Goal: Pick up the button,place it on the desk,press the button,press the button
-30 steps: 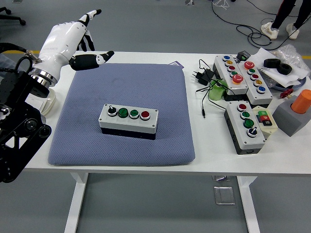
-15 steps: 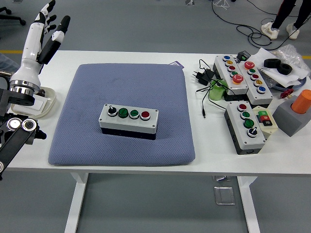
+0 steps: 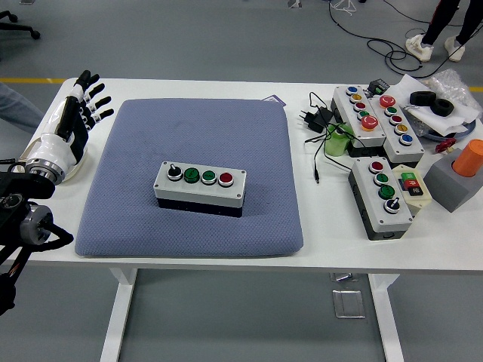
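Beside pad (image 3: pixel 189 177), left robot hand (image 3: pixel 75 121) lowered, open

A white bench (image 3: pixel 324 245) on white legs stands on a smooth grey floor (image 3: pixel 226 45). Black cables (image 3: pixel 392 53) trail beyond the far right corner; a yellow floor line (image 3: pixel 30 79) runs past the far left corner.
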You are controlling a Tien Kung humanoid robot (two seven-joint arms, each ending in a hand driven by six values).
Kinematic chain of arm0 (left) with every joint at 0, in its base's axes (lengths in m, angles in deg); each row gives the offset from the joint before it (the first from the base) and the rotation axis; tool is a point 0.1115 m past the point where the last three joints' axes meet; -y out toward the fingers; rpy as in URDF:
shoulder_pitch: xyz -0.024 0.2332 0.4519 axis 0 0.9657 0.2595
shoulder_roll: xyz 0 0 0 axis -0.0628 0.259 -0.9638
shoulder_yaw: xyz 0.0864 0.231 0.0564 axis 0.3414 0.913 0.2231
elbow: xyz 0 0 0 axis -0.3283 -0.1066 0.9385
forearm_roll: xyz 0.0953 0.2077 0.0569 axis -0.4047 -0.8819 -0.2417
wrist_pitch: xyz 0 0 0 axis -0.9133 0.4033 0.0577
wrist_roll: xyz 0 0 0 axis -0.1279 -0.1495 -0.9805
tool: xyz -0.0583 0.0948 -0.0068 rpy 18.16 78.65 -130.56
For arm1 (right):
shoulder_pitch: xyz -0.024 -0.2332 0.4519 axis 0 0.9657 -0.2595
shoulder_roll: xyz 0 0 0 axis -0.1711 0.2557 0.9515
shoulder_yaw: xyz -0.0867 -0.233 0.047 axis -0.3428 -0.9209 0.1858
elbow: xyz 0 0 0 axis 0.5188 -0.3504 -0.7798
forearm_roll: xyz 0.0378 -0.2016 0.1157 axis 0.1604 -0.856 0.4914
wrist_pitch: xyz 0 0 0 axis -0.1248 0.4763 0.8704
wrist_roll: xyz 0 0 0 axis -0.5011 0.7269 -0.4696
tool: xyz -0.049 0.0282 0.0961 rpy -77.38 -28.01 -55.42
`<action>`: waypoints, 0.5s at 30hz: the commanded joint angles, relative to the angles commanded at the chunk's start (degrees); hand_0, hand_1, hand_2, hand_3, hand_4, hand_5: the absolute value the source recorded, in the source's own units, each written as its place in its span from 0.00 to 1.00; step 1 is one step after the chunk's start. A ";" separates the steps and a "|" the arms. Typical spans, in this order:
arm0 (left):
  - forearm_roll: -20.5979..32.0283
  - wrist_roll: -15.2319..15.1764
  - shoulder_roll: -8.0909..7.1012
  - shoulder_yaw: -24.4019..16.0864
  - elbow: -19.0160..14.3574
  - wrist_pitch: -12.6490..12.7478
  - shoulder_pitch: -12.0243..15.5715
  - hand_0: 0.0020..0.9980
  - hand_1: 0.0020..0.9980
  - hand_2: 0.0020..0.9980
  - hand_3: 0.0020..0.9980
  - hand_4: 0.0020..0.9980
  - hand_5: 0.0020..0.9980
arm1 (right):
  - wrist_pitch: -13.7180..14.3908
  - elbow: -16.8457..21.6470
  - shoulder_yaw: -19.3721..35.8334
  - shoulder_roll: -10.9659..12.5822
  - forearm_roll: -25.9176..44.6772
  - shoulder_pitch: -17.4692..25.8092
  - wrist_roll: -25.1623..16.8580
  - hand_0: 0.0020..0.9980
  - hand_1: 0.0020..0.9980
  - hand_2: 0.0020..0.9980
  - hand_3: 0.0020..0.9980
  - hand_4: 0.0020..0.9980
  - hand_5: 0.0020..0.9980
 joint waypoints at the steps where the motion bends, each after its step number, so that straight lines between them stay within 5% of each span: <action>1: 0.30 0.17 -0.06 0.05 0.08 -0.65 -0.02 0.78 0.87 0.95 0.91 0.70 1.00 | 0.01 0.00 -0.05 0.00 0.13 -0.03 -0.03 0.63 0.47 0.53 0.58 0.27 0.01; 15: 1.04 -0.04 -0.30 -0.07 0.44 -2.45 0.47 0.79 0.87 0.94 0.91 0.70 1.00 | 0.06 0.00 0.01 0.02 0.03 0.09 -0.02 0.63 0.47 0.53 0.58 0.27 0.01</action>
